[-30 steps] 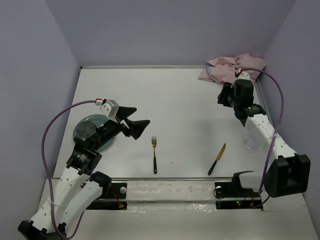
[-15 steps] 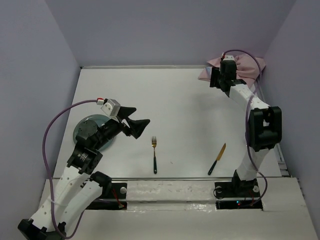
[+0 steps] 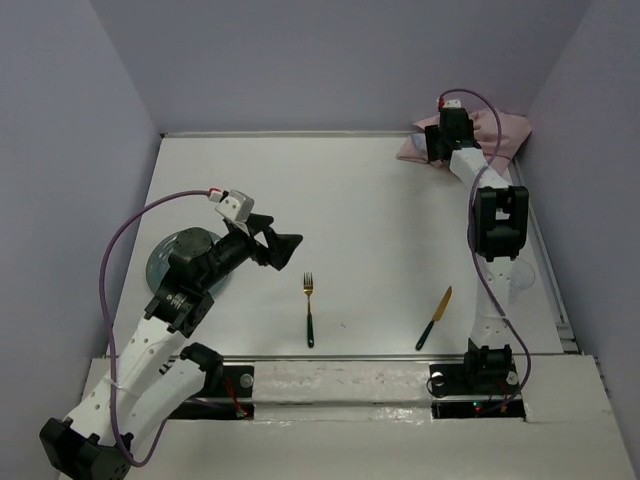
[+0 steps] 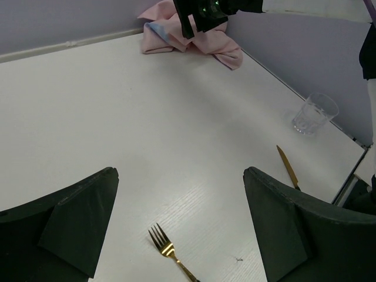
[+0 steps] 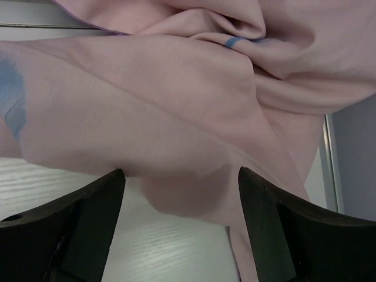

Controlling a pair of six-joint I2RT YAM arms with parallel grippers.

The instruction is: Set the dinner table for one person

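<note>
The white dinner table [image 3: 380, 220] holds a gold fork [image 3: 309, 310] with a dark handle at the near middle and a matching knife [image 3: 434, 318] to its right. A grey-blue plate [image 3: 165, 262] lies at the left, partly under my left arm. My left gripper [image 3: 285, 245] is open and empty, above the table just left of the fork [image 4: 167, 249]. My right gripper [image 3: 437, 160] is open at the back right, its jaws [image 5: 181, 173] on either side of the near edge of the crumpled pink cloth [image 5: 176, 88], not closed on it.
A clear glass [image 4: 314, 113] stands near the table's right edge, beyond the knife [image 4: 288, 167]. The pink cloth [image 3: 500, 135] is bunched in the back right corner against the purple walls. The arm bases sit on the rail at the near edge.
My right arm has stretched out from near the glass to the back right corner, bringing its gripper to the pink cloth. My left gripper has shifted only slightly.
</note>
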